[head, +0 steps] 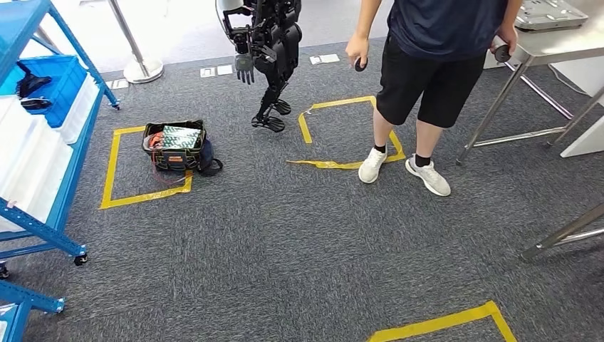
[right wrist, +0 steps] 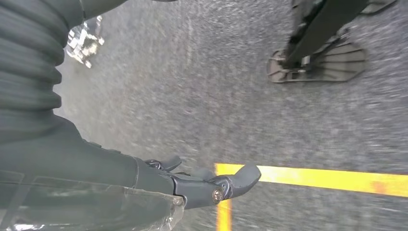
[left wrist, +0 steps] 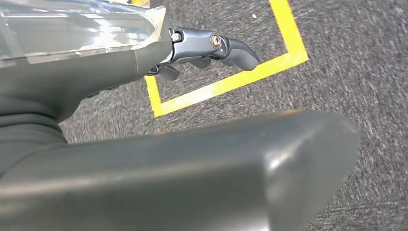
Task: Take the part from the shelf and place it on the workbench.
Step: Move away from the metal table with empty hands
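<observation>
L robot hand (left wrist: 211,48) empty, fingers apart | R robot hand (right wrist: 211,185) same (over carpet (head: 285,235))

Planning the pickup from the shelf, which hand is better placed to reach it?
Probably left. The blue shelf stands on the robot's left in the head view, the workbench on its right. Both the left hand and right hand hang empty over carpet.

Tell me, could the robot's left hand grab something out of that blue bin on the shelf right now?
Probably not yet. The left hand hangs over the carpet beside yellow tape, while the blue bin sits well off on the shelf.
</observation>
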Robot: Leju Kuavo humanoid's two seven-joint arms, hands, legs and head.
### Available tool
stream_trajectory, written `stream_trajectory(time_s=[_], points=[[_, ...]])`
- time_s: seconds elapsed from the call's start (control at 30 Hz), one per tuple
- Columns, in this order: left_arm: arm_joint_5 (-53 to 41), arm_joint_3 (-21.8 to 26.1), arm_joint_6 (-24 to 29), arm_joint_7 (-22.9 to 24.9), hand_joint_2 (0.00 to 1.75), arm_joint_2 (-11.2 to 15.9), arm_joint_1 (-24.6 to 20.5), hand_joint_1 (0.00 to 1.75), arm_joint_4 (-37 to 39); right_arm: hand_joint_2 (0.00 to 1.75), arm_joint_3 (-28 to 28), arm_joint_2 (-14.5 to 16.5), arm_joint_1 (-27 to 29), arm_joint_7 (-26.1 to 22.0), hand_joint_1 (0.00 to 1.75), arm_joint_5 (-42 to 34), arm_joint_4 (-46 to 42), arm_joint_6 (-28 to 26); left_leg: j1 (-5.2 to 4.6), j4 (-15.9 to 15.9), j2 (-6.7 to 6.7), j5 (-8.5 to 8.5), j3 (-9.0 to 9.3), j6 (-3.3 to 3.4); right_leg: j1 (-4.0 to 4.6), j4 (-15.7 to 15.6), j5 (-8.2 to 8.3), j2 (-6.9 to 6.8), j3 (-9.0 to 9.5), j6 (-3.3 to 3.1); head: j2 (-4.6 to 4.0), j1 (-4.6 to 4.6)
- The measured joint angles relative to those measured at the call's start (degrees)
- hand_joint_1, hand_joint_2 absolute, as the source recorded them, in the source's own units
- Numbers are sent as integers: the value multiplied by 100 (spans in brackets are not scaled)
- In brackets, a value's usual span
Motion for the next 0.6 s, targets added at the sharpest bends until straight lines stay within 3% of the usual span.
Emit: stream_trajectory(time_s=[0.07, 0.1, 0.17, 0.23, 0.3, 0.33, 0.37, 0.4, 0.47, 0.53, 0.6], points=[[13, 2, 4, -12, 0, 5, 22, 0, 0, 175, 0, 5, -22, 1, 0, 4, 1, 10, 9, 5, -101, 23, -40, -63, 24, 4, 16, -110, 13, -111, 0, -13], [15, 3, 9, -14, 0, 7, 38, 0, 0, 175, 0, 9, -29, 2, 0, 7, 1, 13, 17, 25, -83, 17, -59, -86, 22, -1, 29, -170, 23, -147, 0, -15], [18, 3, 16, -18, 0, 7, 58, 0, 1, 175, 0, 13, -22, 2, 0, 12, 2, 16, 13, 257, 191, -144, -176, -120, 8, -18, 51, -299, 23, -223, 0, -41], [19, 2, 19, -23, 0, 2, 54, 0, 1, 175, 0, 10, -3, 2, 0, 14, 3, 16, 12, 893, 541, -514, -481, -143, 37, -19, 47, -447, 13, -292, 0, -74], [19, 1, 19, -26, 0, -2, 55, 0, 1, 175, 0, 9, 15, 2, 0, 14, 5, 16, 30, 1579, 642, -796, -809, -157, 76, -17, 36, -618, -18, -327, 0, -81], [20, 1, 19, -26, 0, -3, 63, 0, 2, 175, 0, 9, 15, 2, 0, 13, 5, 16, 35, 1674, 657, -788, -847, -154, 89, -17, 29, -702, -31, -335, 0, -83], [22, 1, 19, -26, 0, -4, 71, 0, 2, 175, 0, 9, 13, 2, 0, 12, 5, 16, 39, 1541, 679, -685, -763, -146, 97, -17, 23, -780, -39, -342, 0, -83], [23, 1, 20, -26, 0, -4, 75, 0, 2, 175, 0, 11, 9, 2, 0, 11, 5, 16, 38, 1206, 732, -525, -565, -132, 100, -17, 15, -849, -32, -342, 0, -84], [26, 1, 21, -26, 0, -4, 63, 0, 1, 175, 0, 14, 7, -1, 0, 9, 5, 17, 15, 427, 999, -270, -103, -88, 130, -14, -10, -978, 12, -317, 0, -80], [30, 2, 22, -26, 0, -4, 48, 0, 0, 175, 0, 16, 4, -5, 0, 9, 5, 28, -32, 105, 1135, -206, 81, -40, 153, -15, -27, -1091, 69, -260, 0, -66], [36, 4, 24, -26, 0, -2, 55, 0, 0, 175, 0, 20, -13, -10, 0, 9, 4, 46, -47, 63, 995, -163, 77, 24, 150, -30, -37, -1195, 99, -196, 0, -57]])
